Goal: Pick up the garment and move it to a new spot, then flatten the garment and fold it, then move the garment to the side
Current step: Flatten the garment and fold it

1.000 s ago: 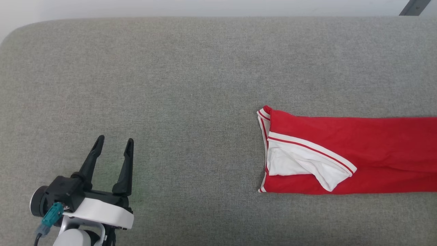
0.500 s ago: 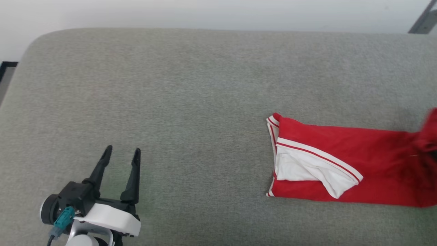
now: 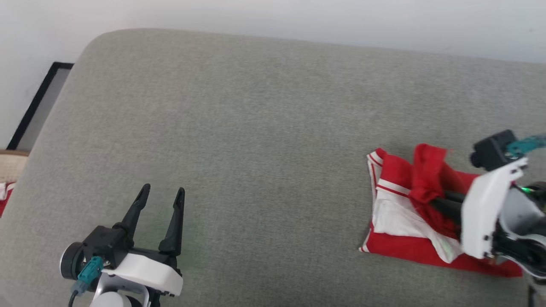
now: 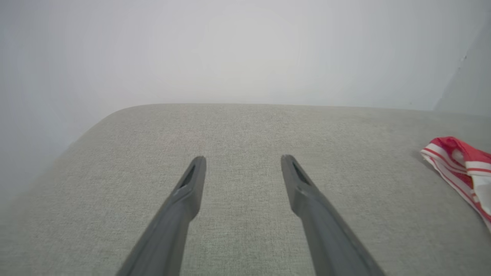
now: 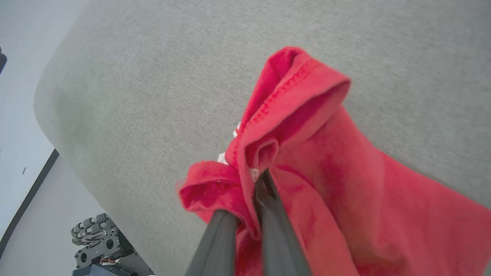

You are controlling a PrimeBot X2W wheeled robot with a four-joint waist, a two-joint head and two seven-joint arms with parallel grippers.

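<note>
The red garment (image 3: 401, 249) lies at the right of the grey cushion (image 3: 256, 128), its white sleeve (image 3: 394, 217) facing up. My right gripper (image 3: 433, 200) points left over it and is shut on a bunched red hem (image 3: 426, 177), held up above the sleeve part. In the right wrist view the two fingers (image 5: 274, 222) pinch the red fabric (image 5: 326, 184), which folds over their tips. My left gripper (image 3: 164, 189) rests open at the lower left, far from the garment, with nothing between its fingers (image 4: 307, 191). The garment's striped edge (image 4: 456, 161) shows at the right of the left wrist view.
The cushion's rounded left corner (image 3: 91, 47) drops off to the floor, where a black-framed panel (image 3: 38, 106) lies. A red and white bit (image 3: 4, 194) sits at the far left edge. A pale wall runs behind. A dark jointed mechanical hand shows beyond the cushion edge.
The head camera has swung, shifting the whole picture. My right gripper has come into view, carrying the garment's red end leftward over the sleeve part, so the long strip is now doubled. Left gripper unchanged.
</note>
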